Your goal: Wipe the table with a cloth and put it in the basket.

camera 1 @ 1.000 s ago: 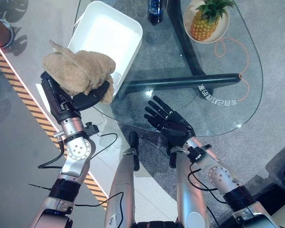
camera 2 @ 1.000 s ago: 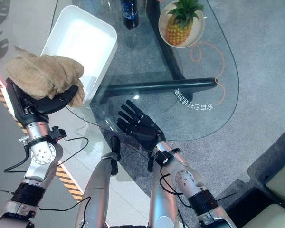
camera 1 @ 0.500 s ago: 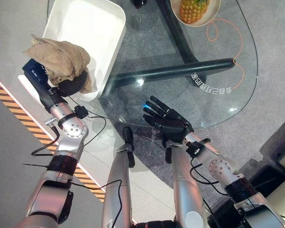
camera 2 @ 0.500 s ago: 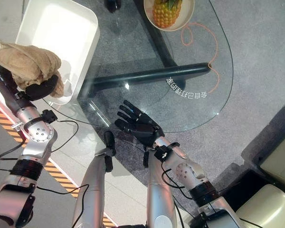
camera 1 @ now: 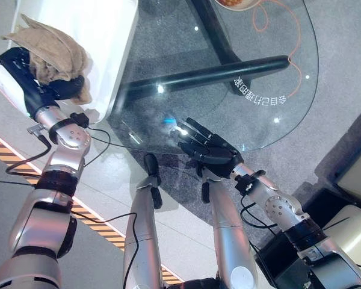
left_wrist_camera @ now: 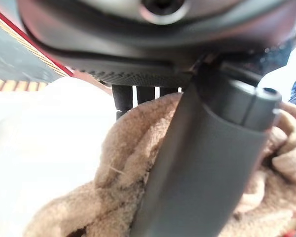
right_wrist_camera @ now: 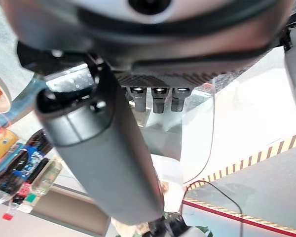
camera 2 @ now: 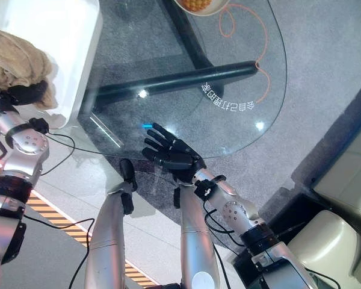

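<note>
I see the left hand (camera 1: pixel 45 90) curled round the cloth (camera 1: pixel 45 48), thumb pressed across the bundle; the left wrist view confirms this, with the tan pile bunched under the thumb (left_wrist_camera: pixel 207 163) and against the fingers (left_wrist_camera: pixel 138 96). The cloth is clear of the table (camera 1: pixel 228 114) and sits at the near edge of the basket (camera 1: pixel 102 36), the white tub at the table's left end. I judge it is held there because the drop into the tub is the step in hand; the wiping looks finished, as nothing lies on the glass near either hand.

The bundle hangs partly over the basket rim and partly outside it, so I cannot say the cloth is over the hollow. A release here could leave it draped on the rim or let it slide to the floor. I would carry it further over the tub before letting go.

The right hand (camera 2: pixel 171 156) hovers flat with fingers spread and straight at the near table edge, holding nothing. I judge it is parked there to stay out of the left arm's way.

A fruit plate (camera 2: pixel 198 6) sits at the far side, well apart.
</note>
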You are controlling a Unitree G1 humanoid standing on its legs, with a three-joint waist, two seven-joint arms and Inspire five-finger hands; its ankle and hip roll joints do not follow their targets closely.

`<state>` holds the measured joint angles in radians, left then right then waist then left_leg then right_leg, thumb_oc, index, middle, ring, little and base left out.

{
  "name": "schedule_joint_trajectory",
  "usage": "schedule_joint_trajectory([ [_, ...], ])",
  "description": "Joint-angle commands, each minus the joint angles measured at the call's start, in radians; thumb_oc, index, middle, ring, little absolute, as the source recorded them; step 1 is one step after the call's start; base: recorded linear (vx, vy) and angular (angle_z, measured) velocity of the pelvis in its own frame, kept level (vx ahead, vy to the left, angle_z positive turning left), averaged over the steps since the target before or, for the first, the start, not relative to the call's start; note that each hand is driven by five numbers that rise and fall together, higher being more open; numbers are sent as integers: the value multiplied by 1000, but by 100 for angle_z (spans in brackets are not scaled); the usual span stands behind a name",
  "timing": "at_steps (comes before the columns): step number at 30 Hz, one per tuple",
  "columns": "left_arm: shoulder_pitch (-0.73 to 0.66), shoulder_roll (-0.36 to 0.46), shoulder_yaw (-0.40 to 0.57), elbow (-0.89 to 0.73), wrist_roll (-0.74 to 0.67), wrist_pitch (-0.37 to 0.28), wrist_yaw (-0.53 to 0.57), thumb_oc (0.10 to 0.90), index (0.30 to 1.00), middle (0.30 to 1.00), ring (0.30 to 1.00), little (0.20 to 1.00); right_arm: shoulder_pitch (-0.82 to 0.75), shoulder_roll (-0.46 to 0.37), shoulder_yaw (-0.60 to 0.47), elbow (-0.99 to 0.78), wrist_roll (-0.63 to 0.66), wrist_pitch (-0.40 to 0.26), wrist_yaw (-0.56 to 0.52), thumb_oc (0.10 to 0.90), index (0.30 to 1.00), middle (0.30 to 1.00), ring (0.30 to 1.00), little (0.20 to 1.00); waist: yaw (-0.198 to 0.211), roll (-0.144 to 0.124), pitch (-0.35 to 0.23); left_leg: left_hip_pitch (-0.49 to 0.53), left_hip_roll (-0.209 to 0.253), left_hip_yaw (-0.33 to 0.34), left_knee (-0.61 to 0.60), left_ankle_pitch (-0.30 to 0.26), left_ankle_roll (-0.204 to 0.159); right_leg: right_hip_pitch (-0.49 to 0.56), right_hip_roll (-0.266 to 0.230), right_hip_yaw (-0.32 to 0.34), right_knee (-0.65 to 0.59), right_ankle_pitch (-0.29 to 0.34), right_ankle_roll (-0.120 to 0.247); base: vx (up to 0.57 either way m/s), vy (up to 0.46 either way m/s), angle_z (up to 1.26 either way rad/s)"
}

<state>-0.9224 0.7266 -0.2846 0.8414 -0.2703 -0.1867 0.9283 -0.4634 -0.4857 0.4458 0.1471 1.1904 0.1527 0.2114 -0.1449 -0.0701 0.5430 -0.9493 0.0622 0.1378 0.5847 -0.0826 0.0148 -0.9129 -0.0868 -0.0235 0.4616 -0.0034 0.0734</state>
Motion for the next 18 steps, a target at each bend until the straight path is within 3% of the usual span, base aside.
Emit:
schedule_joint_trajectory([
  [1,-121,128,19,6,-24,-1,59,105,305,305,305,205,-6,-16,16,-98,76,-23,59,800,900,900,900,900,15,-4,-23,93,-61,67,-102,-52,47,-5,87,5,-37,46,0,0,0,0],
  [2,-130,130,14,14,-14,3,52,300,472,472,472,400,-8,-15,17,-98,78,-22,57,800,900,900,900,900,15,-6,-23,92,-61,67,-103,-52,46,-5,87,4,-38,46,1,-14,-21,-5],
  [3,-142,131,4,27,5,13,36,608,735,735,735,708,-10,-14,19,-96,80,-24,57,800,900,900,900,900,14,-10,-23,91,-60,66,-104,-53,45,-6,87,2,-39,48,2,-8,-18,-5],
  [4,-154,134,-7,36,11,23,18,800,900,900,900,900,-11,-14,21,-95,82,-26,58,800,900,900,900,900,12,-12,-23,91,-59,67,-106,-52,45,-7,88,2,-41,50,2,-7,-22,-5],
  [18,-187,143,-45,83,-25,58,-75,800,900,900,900,900,4,6,19,-126,89,-41,49,800,900,900,900,900,8,-36,-23,100,-62,59,-132,-54,48,0,94,-12,-63,65,8,-3,-40,0],
])
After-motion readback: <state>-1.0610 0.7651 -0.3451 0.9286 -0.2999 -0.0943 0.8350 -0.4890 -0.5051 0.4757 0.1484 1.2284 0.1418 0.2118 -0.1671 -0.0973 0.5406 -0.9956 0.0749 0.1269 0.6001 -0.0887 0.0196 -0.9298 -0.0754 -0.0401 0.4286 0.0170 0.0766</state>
